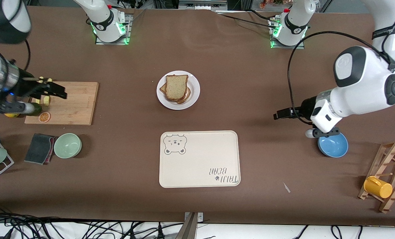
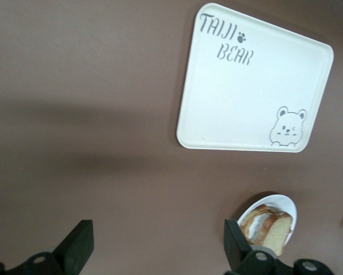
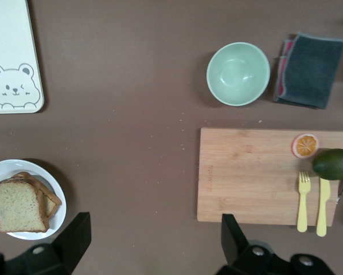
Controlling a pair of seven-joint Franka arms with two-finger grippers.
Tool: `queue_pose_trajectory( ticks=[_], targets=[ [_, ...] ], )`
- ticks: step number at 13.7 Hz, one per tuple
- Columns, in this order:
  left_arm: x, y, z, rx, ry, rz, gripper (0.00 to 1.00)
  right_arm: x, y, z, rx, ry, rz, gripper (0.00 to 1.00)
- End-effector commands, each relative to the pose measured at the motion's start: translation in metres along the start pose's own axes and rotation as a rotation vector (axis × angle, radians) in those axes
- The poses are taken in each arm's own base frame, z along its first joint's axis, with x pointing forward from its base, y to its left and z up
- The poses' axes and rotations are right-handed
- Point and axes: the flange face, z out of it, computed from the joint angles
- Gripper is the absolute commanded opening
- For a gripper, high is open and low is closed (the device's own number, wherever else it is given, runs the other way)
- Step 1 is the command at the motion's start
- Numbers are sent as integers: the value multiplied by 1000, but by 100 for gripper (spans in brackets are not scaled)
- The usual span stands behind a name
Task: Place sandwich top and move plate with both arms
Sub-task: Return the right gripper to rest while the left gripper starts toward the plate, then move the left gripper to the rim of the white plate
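While both arms hang off to the sides, I see the sandwich top stacked on the plate upper centre, bear tray below it; left gripper over bare table, right gripper over cutting board edge, both wide open, empty, well apart from plate.

Sandwich top on plate

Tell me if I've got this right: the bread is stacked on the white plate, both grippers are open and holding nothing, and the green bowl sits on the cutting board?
Not quite. The green bowl sits on the table beside the cutting board, as the right wrist view shows. The rest holds: bread on the plate, left gripper and right gripper open, holding nothing.
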Motion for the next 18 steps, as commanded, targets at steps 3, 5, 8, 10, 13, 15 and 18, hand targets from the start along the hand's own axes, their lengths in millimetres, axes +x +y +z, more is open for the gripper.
queue_pose_trajectory(
  ticks=[3,5,8,10,13,15,18],
  targets=[
    [-14,-13,52,-188,-39,31,100,-44,24,-30,-53,30,-21,100],
    [-22,-16,73,-201,-39,32,100,-46,35,-29,-72,24,-49,100],
    [-35,-15,101,-254,-40,35,100,-46,53,-11,-44,59,-11,100],
    [-46,-27,125,-359,-38,97,100,-44,56,-7,-11,85,1,100],
    [-64,-40,157,-453,-25,137,100,-46,58,-14,-24,86,-8,100],
    [-78,-30,180,-473,-42,134,100,-46,64,-13,-22,85,0,100],
    [-107,-8,219,-473,-12,157,100,-42,61,-28,-28,115,-2,100]
  ],
)
